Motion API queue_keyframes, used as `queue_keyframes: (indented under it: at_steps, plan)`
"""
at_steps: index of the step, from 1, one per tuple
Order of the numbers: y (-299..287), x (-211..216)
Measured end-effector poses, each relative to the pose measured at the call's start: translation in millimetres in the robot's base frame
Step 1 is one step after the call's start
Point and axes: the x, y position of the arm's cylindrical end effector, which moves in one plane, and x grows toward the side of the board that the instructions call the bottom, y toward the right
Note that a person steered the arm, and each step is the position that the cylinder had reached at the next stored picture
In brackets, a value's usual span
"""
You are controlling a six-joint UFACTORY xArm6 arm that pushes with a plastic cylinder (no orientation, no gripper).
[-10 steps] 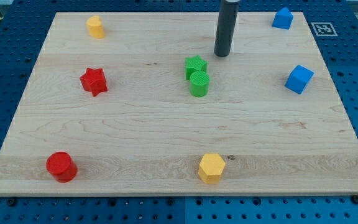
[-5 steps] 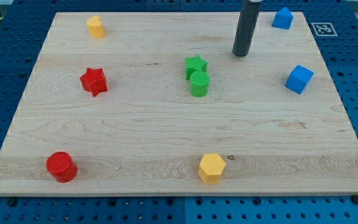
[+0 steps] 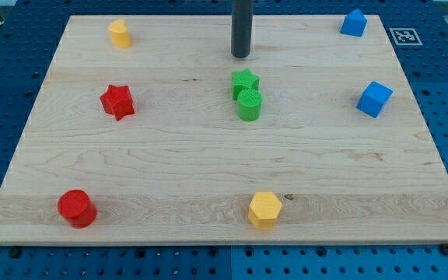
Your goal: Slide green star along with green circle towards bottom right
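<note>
The green star [image 3: 244,82] sits just above the green circle [image 3: 249,104] near the middle of the wooden board, and the two touch. My tip [image 3: 242,56] stands a short way above the green star, toward the view's top, with a small gap between them. The rod rises straight out of the view's top.
A red star [image 3: 117,101] lies at the left, a red circle [image 3: 77,208] at the bottom left, a yellow hexagon [image 3: 264,209] at the bottom middle. A yellow block [image 3: 119,33] is at the top left. Two blue blocks [image 3: 354,22] [image 3: 374,99] are at the right.
My tip went from above-right of the green star further right, then swung back left to a spot just above the star. The blocks have not moved.
</note>
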Motion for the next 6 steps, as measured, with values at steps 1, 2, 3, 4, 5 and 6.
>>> queue_keyframes:
  at_steps: [1,2,3,4,5,6]
  plan:
    - [-13,0]
    - [-47,0]
    - [-61,0]
    - [-86,-5]
    - [-51,6]
    - [-28,12]
